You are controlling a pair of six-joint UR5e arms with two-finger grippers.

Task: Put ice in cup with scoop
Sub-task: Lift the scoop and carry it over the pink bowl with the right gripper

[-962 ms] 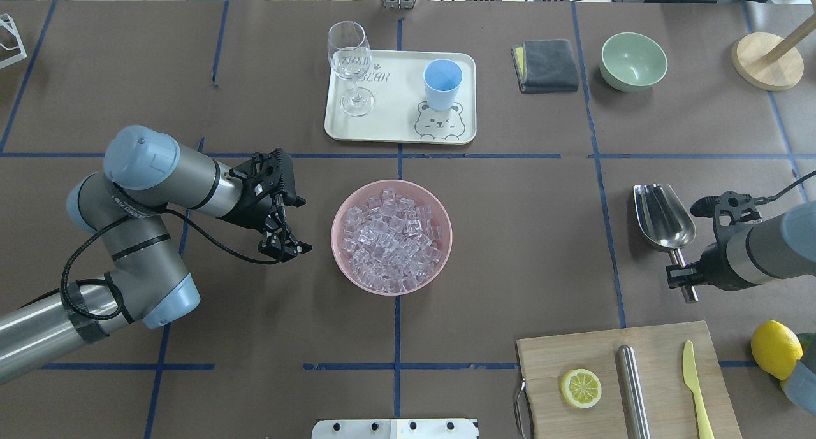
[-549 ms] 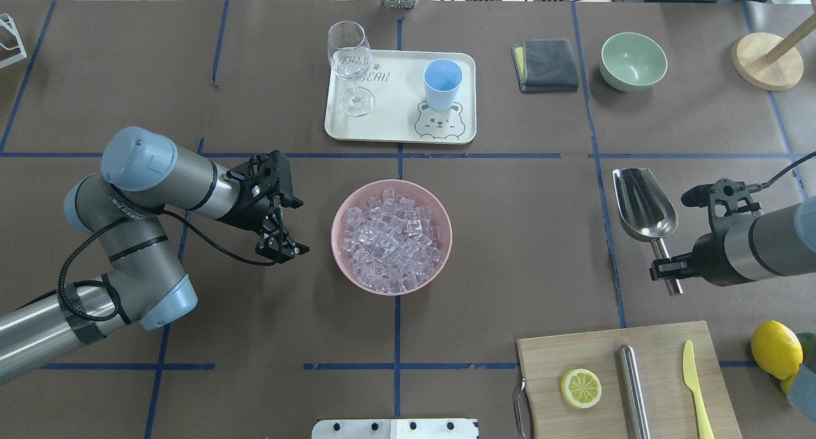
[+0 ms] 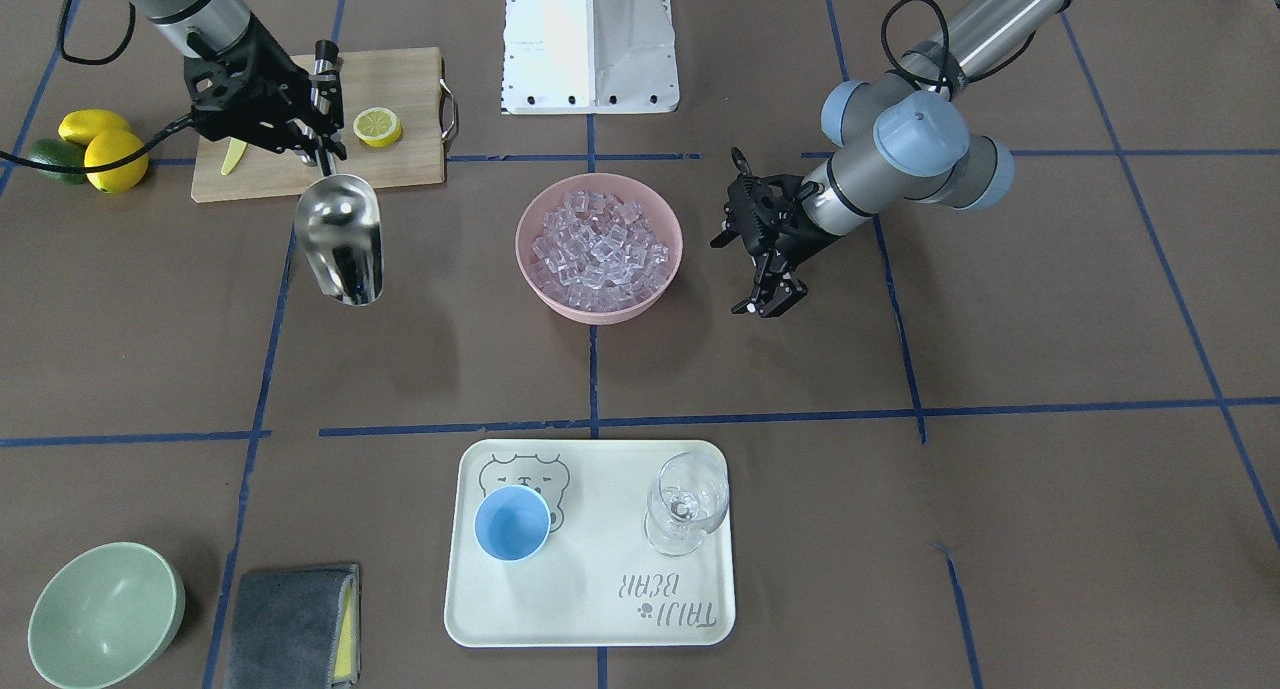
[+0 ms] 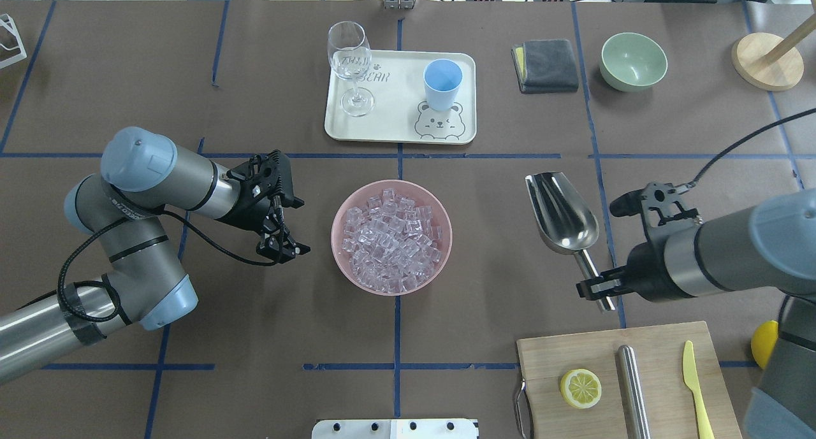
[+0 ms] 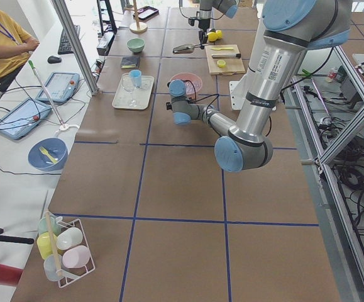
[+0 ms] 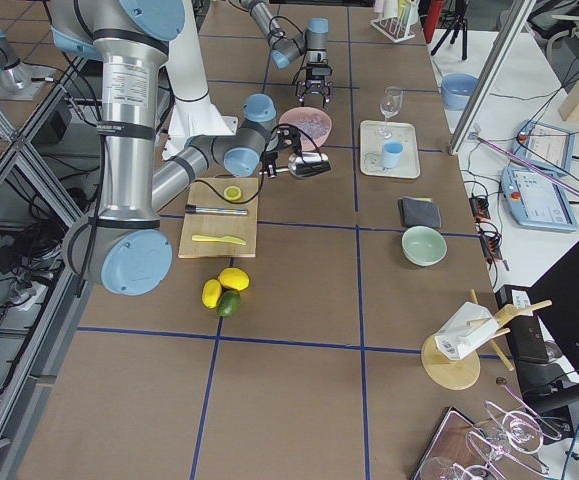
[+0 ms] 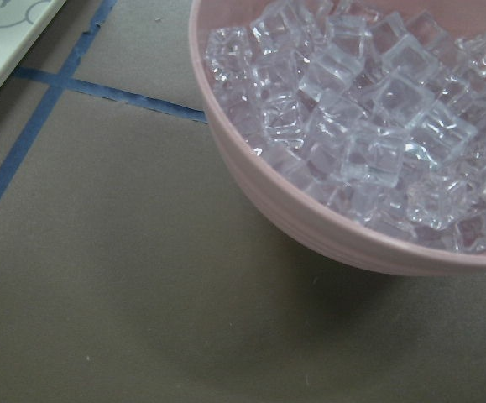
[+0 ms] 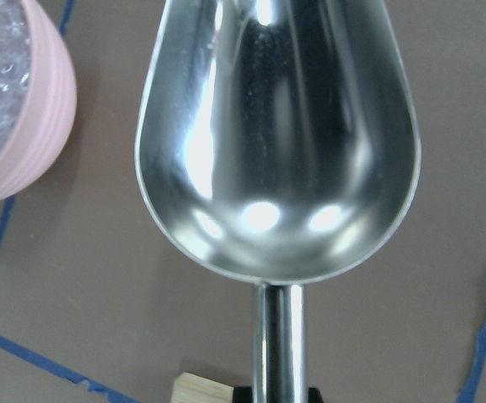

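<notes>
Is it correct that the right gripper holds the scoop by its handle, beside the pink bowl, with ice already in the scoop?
No, the scoop is empty, as the right wrist view shows. The right gripper does hold it by its handle, beside the pink bowl.

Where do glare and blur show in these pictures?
Right wrist view: white glare spots on the scoop, which fills the upper middle of the frame. Left wrist view: the ice glints, fairly sharp; the pink bowl casts a soft shadow on the table. Overhead view: even light, no strong blur.
</notes>
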